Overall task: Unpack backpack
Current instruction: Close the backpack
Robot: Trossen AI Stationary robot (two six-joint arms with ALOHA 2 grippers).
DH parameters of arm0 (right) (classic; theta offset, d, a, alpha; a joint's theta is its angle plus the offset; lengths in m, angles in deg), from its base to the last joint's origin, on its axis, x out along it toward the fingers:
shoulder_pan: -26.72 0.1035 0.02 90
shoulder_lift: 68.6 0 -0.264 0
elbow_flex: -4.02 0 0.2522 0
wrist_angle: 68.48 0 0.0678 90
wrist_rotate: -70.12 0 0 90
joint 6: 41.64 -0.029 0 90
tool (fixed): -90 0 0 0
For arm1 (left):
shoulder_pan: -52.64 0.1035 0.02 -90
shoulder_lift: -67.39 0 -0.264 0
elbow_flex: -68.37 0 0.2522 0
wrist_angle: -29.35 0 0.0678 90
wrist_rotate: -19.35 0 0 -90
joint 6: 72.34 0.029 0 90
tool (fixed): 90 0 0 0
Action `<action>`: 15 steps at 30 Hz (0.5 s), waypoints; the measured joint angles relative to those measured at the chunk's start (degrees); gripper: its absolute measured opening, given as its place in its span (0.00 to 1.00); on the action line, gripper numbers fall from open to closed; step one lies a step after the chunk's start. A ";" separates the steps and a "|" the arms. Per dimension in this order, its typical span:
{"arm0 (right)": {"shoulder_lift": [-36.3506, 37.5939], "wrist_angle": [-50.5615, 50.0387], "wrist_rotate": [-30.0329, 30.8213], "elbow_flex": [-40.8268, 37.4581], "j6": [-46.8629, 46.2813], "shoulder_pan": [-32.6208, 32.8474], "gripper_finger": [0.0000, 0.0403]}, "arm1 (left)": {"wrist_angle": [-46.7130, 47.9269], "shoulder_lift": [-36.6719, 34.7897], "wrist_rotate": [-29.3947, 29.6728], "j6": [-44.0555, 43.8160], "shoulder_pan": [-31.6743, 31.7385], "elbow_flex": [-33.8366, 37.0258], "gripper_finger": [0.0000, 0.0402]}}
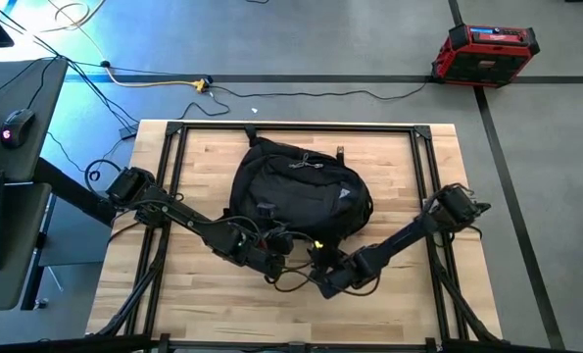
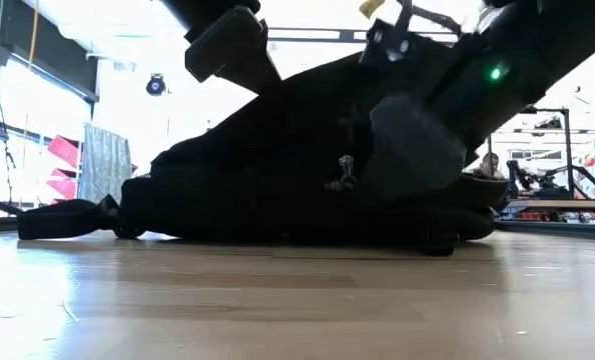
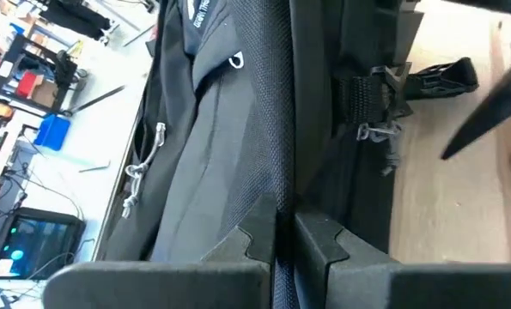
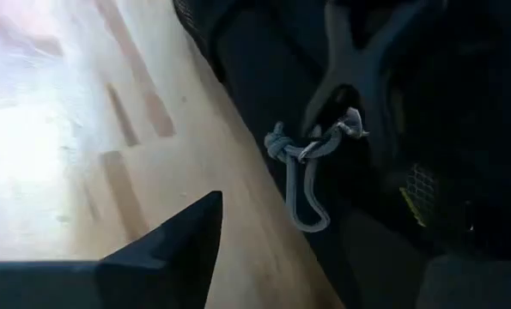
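High view: large black fabric backpack [image 1: 296, 191] soft, floppy. Left hand [image 3: 282, 230] pinched shut on backpack fabric fold; right hand [image 4: 324, 249] part-open beside grey zipper-pull cord [image 4: 300, 184], best hold.

My dark fingers [image 3: 255, 245] meet a black backpack [image 1: 296, 191] with a white triangle logo [image 1: 343, 195], grey cord pulls [image 4: 300, 172], on a pale striped wood table [image 1: 203, 294]; red case [image 1: 484, 54] far right.

No legible text on the backpack [image 1: 296, 191]
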 joint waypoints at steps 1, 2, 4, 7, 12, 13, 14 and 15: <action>-0.05 -0.13 -0.02 0.00 -0.06 -0.26 0.49 | -0.10 0.00 -0.47 0.02 -0.02 0.00 0.00; -0.05 -0.26 -0.02 0.00 -0.25 -0.57 0.46 | -0.37 0.00 -0.76 0.02 -0.06 0.00 0.00; -0.05 -0.66 0.18 0.00 -1.38 -1.63 0.41 | -0.90 0.00 -0.80 0.03 -0.35 0.00 0.00; -0.05 -1.28 -0.16 0.00 -2.04 -3.89 0.31 | -1.47 0.00 -1.21 0.50 -0.89 0.00 0.00; -0.05 -2.18 -3.25 0.00 -2.01 -6.09 0.13 | -1.98 0.00 -1.55 0.47 -1.59 0.00 0.00; -0.02 -2.42 -3.56 0.00 -2.01 -6.04 0.09 | -1.60 0.00 -1.66 0.26 -1.67 0.00 0.00; 0.06 -2.66 -3.79 0.00 -1.87 -5.85 0.04 | -0.97 0.00 -1.59 -0.04 -1.72 0.00 0.00; 0.18 -2.72 -3.83 0.00 -1.43 -5.52 0.02 | -0.19 0.00 -1.27 -0.41 -1.75 -0.05 0.00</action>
